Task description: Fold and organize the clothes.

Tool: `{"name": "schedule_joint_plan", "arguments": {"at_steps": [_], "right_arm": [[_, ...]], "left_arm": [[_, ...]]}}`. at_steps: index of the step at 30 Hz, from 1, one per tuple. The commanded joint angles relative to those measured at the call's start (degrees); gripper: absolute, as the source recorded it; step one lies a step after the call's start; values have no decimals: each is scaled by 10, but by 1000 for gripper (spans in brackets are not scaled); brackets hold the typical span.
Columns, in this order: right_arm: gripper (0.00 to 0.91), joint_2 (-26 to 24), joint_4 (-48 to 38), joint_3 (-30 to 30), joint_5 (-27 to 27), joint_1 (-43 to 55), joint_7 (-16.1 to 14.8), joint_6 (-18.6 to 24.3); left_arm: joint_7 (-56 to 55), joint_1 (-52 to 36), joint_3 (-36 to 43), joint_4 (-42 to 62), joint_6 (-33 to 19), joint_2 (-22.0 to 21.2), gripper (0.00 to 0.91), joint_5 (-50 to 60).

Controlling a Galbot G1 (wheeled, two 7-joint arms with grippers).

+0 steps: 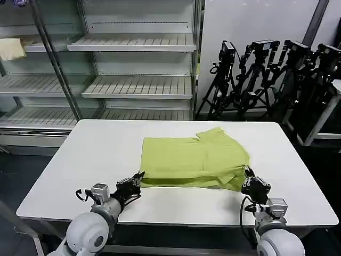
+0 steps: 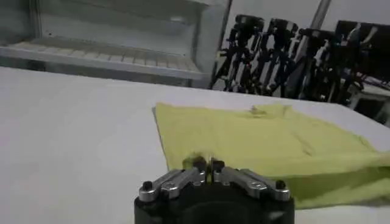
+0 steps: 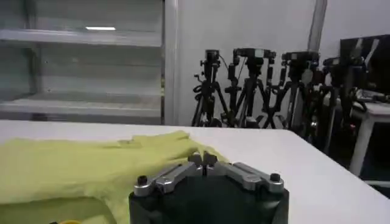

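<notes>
White counter (image 1: 80, 160) | lime shirt (image 1: 186, 160) folded at centre | left gripper (image 1: 137, 180) jaws clenched at near-left corner | right gripper (image 1: 248, 176) jaws clenched at near-right corner

Shirt (image 1: 192, 162): soft matt cloth, plain lime, lightly creased at the folds. Table (image 1: 96, 154): smooth white top, faint sheen. Left gripper (image 2: 207, 168) and right gripper (image 3: 203, 162): bare brushed-metal links on black matt bodies. Shelves (image 1: 133, 85): pale slatted metal. Tripods (image 1: 266, 80): black, semi-matt.
</notes>
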Motion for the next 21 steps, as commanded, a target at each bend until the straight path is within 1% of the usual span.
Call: {"name": "schedule_joint_plan", "arguments": {"at_steps": [1,7,11,16,17,18,19,20,21], "right_arm": [[0,-6,-39,-10,-10,29,0,3],[0,0,-60,-17,-19,37,-6,1],[0,6,-65,-31,-28,34,-11,0],[0,14,-74,-42,-35,36,-12,0],[81,15,-74,-42,-35,37,-12,-1],[242,16,-77,-42,-35,38,-12,-3],[554,17,-80,-43,-37,38,-12,-6],[725,17,-81,-43,-38,38,-12,-6],[907,18,-82,-43,-39,38,-13,-6]], "left_arm": [[-1,-15,16,28,-3,-17,101,20],[-1,-24,19,39,-3,-26,101,25],[-1,-25,18,40,-2,-28,171,28],[-1,-27,17,41,-2,-30,181,28],[-1,-27,18,41,-2,-30,191,29],[-2,-28,18,43,-3,-31,202,30],[-4,-30,19,46,-7,-32,252,35],[-4,-30,19,48,-10,-33,292,39],[-4,-31,20,49,-12,-34,413,44]]}}
